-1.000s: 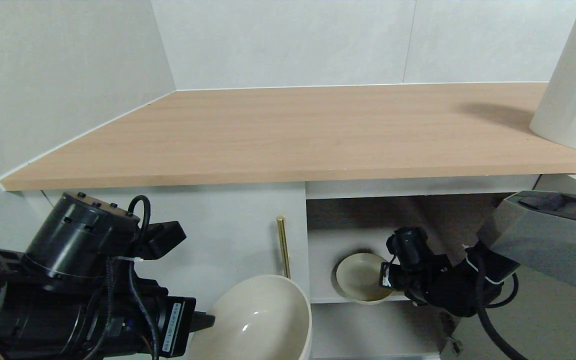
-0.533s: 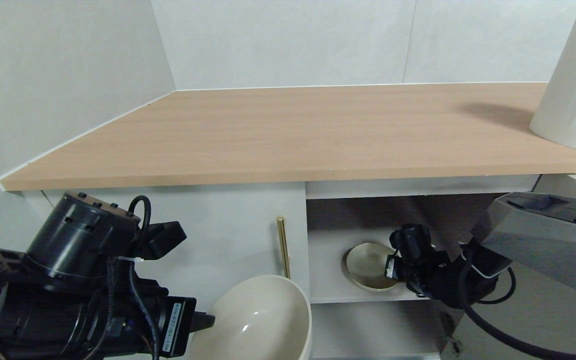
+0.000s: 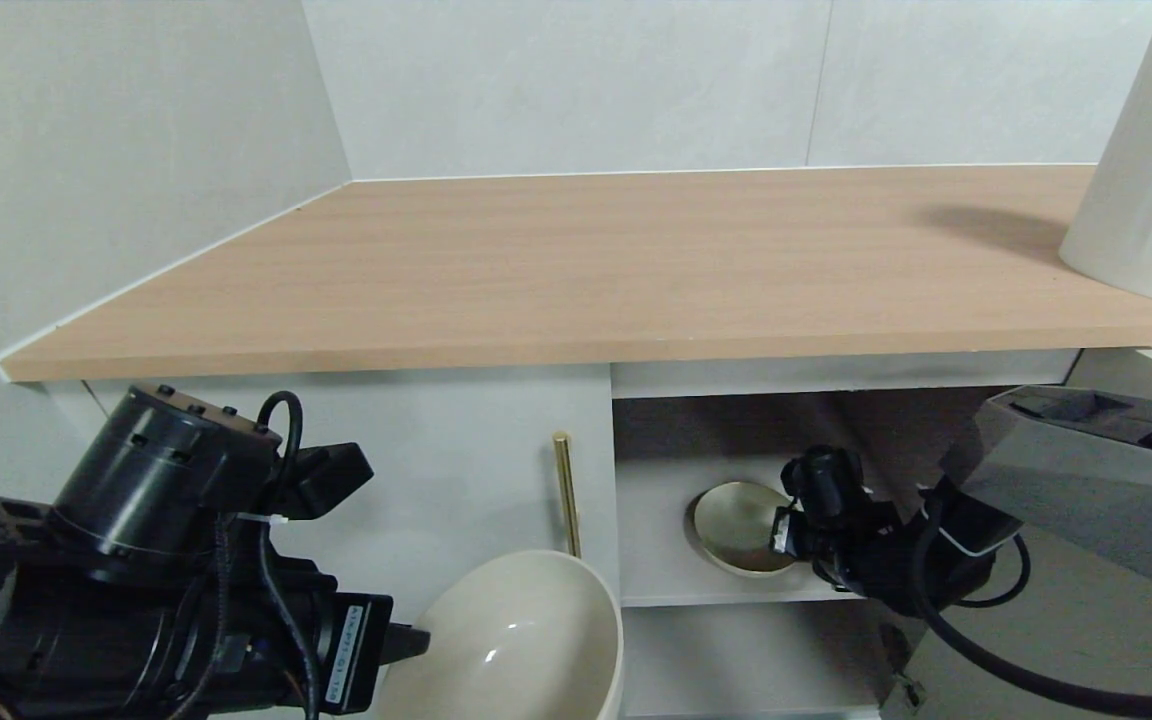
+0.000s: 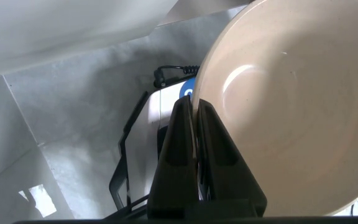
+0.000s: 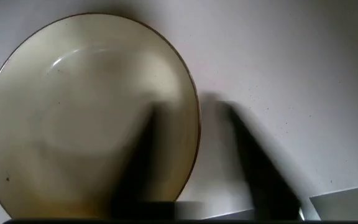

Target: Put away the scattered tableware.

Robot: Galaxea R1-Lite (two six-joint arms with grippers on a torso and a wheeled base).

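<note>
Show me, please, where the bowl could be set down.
The wooden countertop lies bare from the left wall to the lampshade. The open shelf is crowded by the small plate and right gripper.

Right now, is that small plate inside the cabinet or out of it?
Inside. The plate rests on the open cabinet's shelf, beneath the countertop.

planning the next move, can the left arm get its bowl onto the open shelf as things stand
Probably not yet: the right hand and its arm sit in the shelf opening beside the small plate.
</note>
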